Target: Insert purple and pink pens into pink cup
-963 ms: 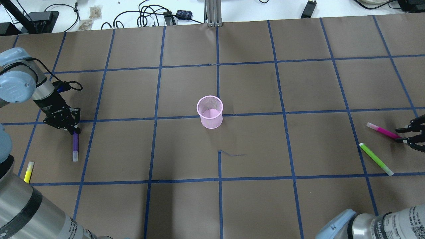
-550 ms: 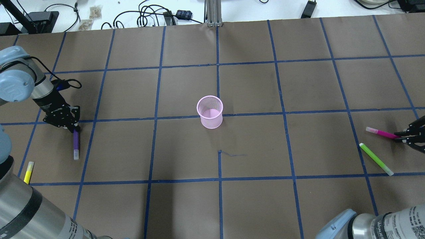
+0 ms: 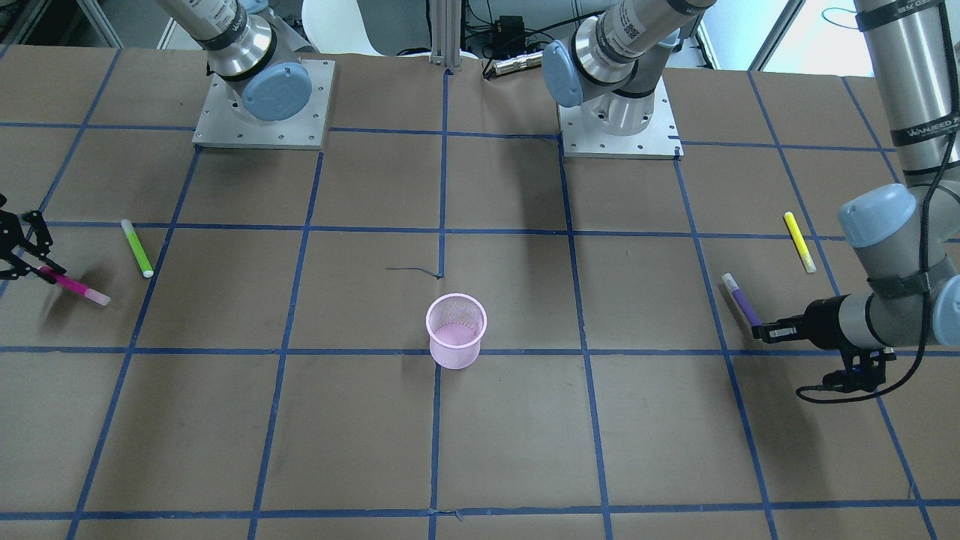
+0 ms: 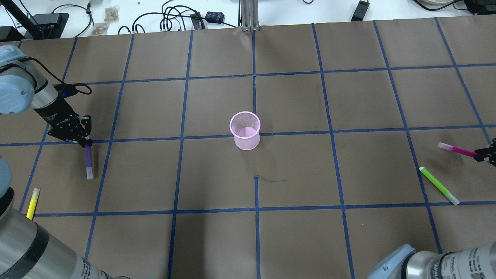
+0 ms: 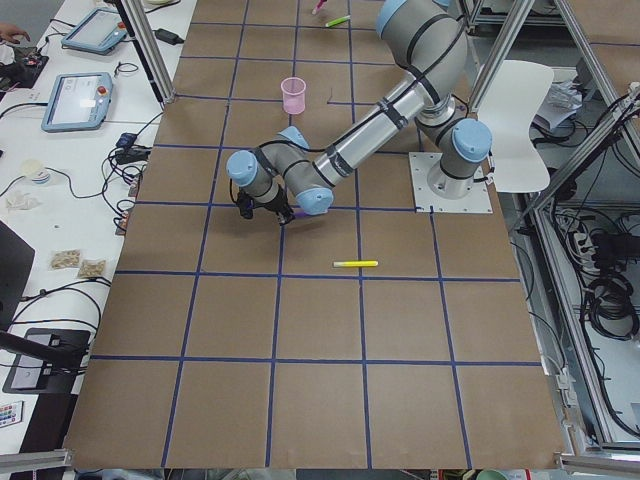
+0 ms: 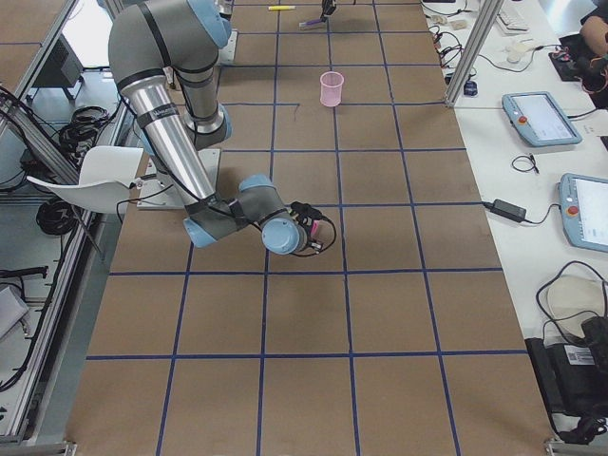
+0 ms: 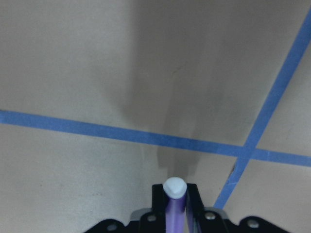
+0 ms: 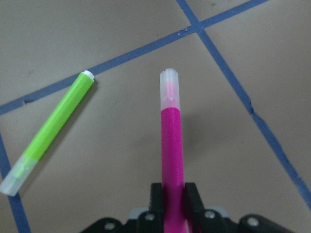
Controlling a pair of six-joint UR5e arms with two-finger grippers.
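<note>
Both arms have pulled back a little and taken their pens along. The left gripper [image 4: 86,144] is closed tight on one end of the purple pen [image 4: 88,162]. The pen looks lifted, with its shadow on the table below. The right gripper [image 4: 486,155] pinches the end of the pink pen [image 4: 458,150] the same way. It has moved out toward the right edge of the overhead view.

The cup [image 4: 245,131] stands upright in the middle, well apart from both grippers. It lies to the right of the left gripper and to the left of the right one. The left one looks nearer.

Each pen sticks out long and almost flat from its gripper. The cup's mouth faces up, so I think each pen must tip to point down before it can drop in. The green pen [image 4: 438,185] and the yellow pen [image 4: 32,198] lie on the table and are not wanted.
</note>
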